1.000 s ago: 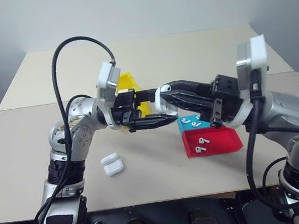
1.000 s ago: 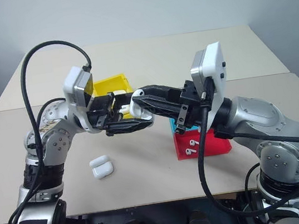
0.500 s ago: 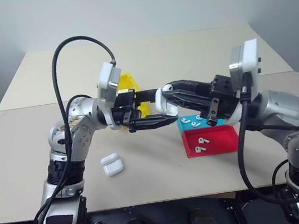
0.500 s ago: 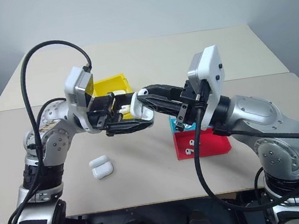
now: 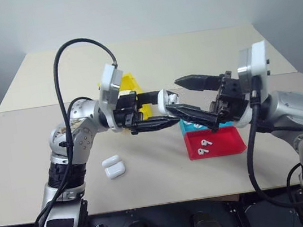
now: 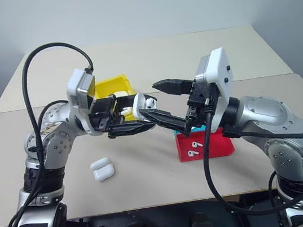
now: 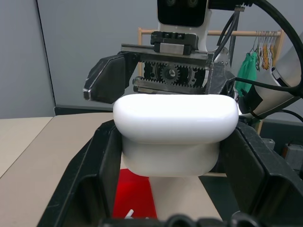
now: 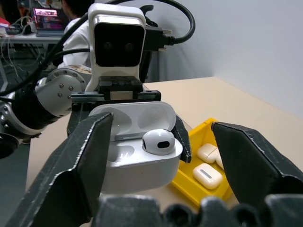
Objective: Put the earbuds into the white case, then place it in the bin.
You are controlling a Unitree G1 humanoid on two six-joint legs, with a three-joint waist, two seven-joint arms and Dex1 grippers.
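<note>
My left gripper is shut on the white case and holds it in the air above the table, its lid open. One earbud sits in a slot of the case. My right gripper faces it, open, with one finger above the case and the other below it, neither touching it. Two more earbuds lie in the red tray. The yellow bin stands behind my left hand with white cases in it.
A blue tray sits just behind the red one, mostly covered by my right gripper. Another white case lies on the table under my left arm. In the right wrist view a person sits at a desk in the background.
My right gripper has opened: its fingers, which were together at the case, now stand wide apart above and below it. My left gripper and the case have kept still.
</note>
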